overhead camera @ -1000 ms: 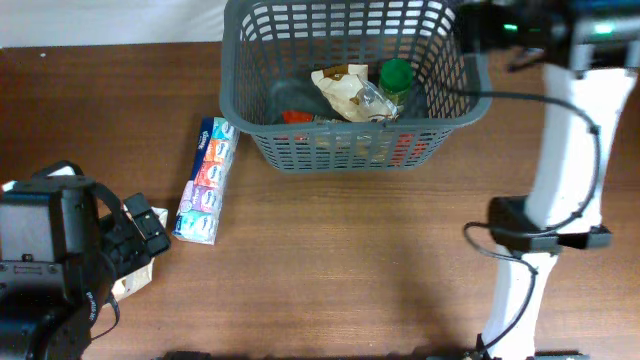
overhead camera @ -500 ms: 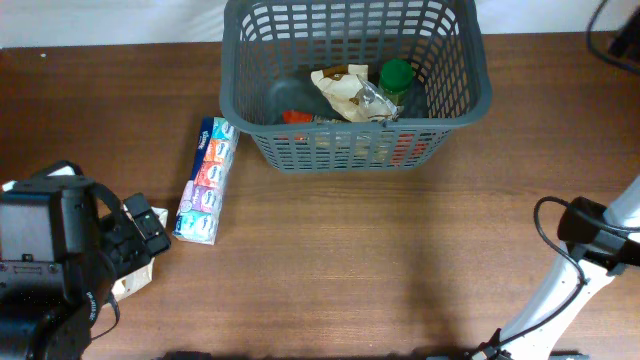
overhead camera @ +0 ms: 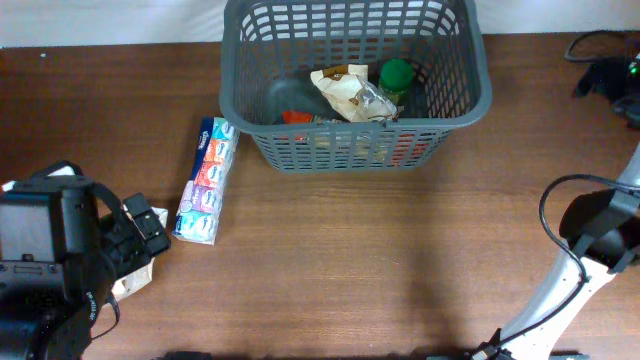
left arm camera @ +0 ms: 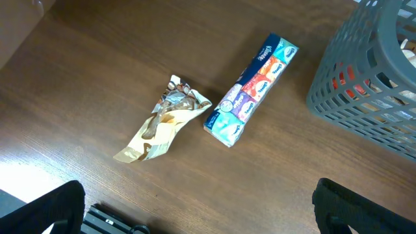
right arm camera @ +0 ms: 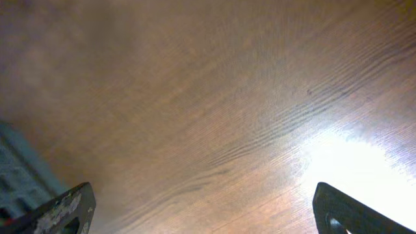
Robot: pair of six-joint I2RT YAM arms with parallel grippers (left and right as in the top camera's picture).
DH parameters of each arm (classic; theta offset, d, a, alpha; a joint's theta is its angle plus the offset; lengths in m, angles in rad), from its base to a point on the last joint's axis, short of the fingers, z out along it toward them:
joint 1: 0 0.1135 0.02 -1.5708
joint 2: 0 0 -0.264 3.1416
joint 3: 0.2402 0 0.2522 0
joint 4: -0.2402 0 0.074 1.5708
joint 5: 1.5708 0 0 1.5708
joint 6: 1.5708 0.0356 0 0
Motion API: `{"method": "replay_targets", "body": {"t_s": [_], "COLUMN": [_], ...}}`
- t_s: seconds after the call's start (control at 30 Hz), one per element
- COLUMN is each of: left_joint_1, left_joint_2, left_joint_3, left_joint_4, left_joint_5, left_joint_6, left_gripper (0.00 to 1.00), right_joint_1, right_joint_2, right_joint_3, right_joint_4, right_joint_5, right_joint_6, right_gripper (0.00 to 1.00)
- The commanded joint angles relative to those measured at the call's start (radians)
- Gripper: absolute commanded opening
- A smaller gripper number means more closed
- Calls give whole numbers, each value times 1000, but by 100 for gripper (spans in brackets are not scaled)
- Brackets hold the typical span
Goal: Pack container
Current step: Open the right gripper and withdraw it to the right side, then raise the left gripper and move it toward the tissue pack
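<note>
Container point(overhead camera: 300, 148) set at the far edge of the worktop point(overhead camera: 350, 260), long axis left to right, mouth upward.
Bare wood is seen along its near side; a tissue pack point(overhead camera: 205, 182) is laid near its left corner, a wrapper point(left arm camera: 162, 120) farther off. Dark grey lattice walls are shown. Left claw point(left arm camera: 198, 205) and right claw point(right arm camera: 208, 208) are spread wide, nothing gripped.
</note>
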Motion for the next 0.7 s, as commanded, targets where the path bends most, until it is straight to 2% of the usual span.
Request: {"method": "replay_targets", "body": {"t_s": [0.0, 0.67], "left_joint_1": [5, 5], "left_joint_2": [0, 0], "left_joint_3": [2, 2], "left_joint_4": [0, 0], "left_joint_5": [4, 8], "left_joint_6": [13, 12], "left_gripper": [100, 99], "right_joint_1": [0, 0], "right_joint_2": [0, 0], "right_joint_3": [-52, -65], "right_joint_4": [18, 17], "right_joint_5": [56, 61], "right_joint_6": [2, 2], "right_gripper": [99, 99]}}
